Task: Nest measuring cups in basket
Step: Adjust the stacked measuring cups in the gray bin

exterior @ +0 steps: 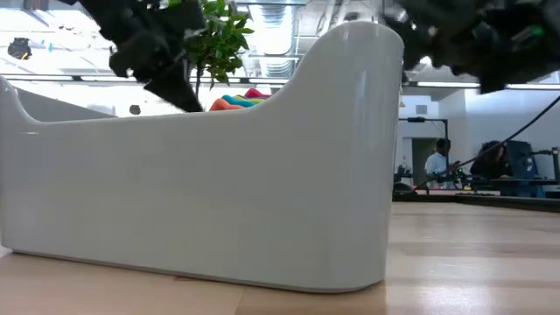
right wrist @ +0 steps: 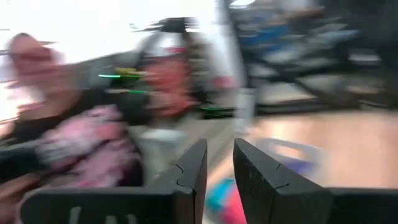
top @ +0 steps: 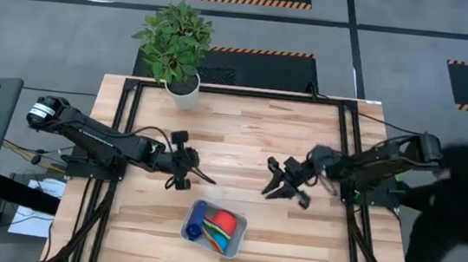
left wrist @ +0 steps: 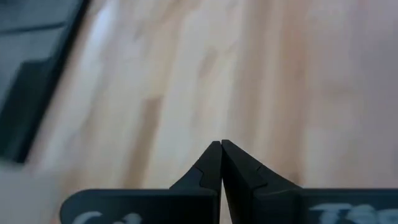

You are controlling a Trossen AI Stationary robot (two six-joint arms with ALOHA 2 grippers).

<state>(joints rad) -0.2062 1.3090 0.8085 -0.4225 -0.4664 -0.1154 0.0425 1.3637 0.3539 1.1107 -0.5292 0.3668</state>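
One basket [top: 237, 233] sits on the wooden table [top: 243, 123] near its front edge, between the two arms, and the measuring cups [top: 213, 226] are all piled inside it. From above I can count about six colours (dark blue, red, green, orange, yellow, light blue), but any others are hidden in the pile. There are two grippers. The left gripper [top: 208, 179] hangs over the bare table with its fingers pressed together and nothing in them; its own camera shows this best. The right gripper [top: 279, 191] has a small gap between its fingers and holds nothing. The low view shows mostly the basket's pale wall, with bits of cups peeking over. One plant [top: 175, 42] in a white pot stands at the back. The right wrist view is very blurry.
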